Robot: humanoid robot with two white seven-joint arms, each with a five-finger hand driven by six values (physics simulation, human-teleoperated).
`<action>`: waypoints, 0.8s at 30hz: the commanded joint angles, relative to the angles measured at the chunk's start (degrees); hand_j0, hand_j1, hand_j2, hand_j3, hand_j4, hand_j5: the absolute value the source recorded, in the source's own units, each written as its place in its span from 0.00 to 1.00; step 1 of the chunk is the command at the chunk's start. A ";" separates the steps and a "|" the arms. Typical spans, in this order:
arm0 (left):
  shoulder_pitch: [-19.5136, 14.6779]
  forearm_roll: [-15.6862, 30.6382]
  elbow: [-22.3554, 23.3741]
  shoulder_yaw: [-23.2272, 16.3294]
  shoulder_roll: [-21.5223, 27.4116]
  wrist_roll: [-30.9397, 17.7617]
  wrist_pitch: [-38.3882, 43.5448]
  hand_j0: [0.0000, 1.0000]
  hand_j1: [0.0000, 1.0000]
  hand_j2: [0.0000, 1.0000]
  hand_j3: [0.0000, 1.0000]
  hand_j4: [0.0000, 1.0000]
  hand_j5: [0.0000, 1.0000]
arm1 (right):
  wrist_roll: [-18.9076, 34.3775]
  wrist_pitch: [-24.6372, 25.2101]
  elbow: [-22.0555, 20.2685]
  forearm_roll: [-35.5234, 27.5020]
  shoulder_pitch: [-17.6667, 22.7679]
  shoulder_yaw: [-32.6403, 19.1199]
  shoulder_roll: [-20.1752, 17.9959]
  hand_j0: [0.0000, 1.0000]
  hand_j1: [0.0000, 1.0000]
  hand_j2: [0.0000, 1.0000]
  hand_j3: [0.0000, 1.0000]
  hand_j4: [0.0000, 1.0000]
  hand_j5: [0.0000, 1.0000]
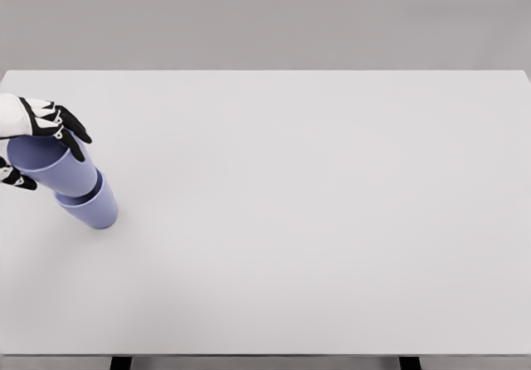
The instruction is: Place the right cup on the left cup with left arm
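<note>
Two periwinkle-blue cups stand stacked near the table's left edge. The upper cup [60, 171] sits nested inside the lower cup [96, 209], and the stack appears to lean up and to the left. My left hand [43, 156], white with black fingers, comes in from the left edge and wraps the upper cup near its rim. Its fingers [68, 131] lie on the cup's far side and the thumb [17, 179] on the near side. The right arm does not show.
The white table [315, 221] spreads wide to the right of the stack. Its front edge runs along the bottom of the picture, and a grey wall stands behind it.
</note>
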 commanded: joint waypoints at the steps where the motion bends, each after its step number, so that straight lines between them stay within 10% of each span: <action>1: 0.00 0.20 0.45 0.09 -0.30 0.03 0.14 0.60 0.60 0.60 0.60 0.60 0.60 | 0.01 -0.01 0.00 -0.01 0.00 0.00 0.00 1.00 1.00 1.00 1.00 1.00 1.00; 24: 1.76 -2.00 3.79 0.09 -2.59 0.03 0.14 0.61 0.61 0.61 0.61 0.61 0.61 | 0.01 -0.01 0.00 0.08 0.00 0.00 0.00 1.00 1.00 1.00 1.00 1.00 1.00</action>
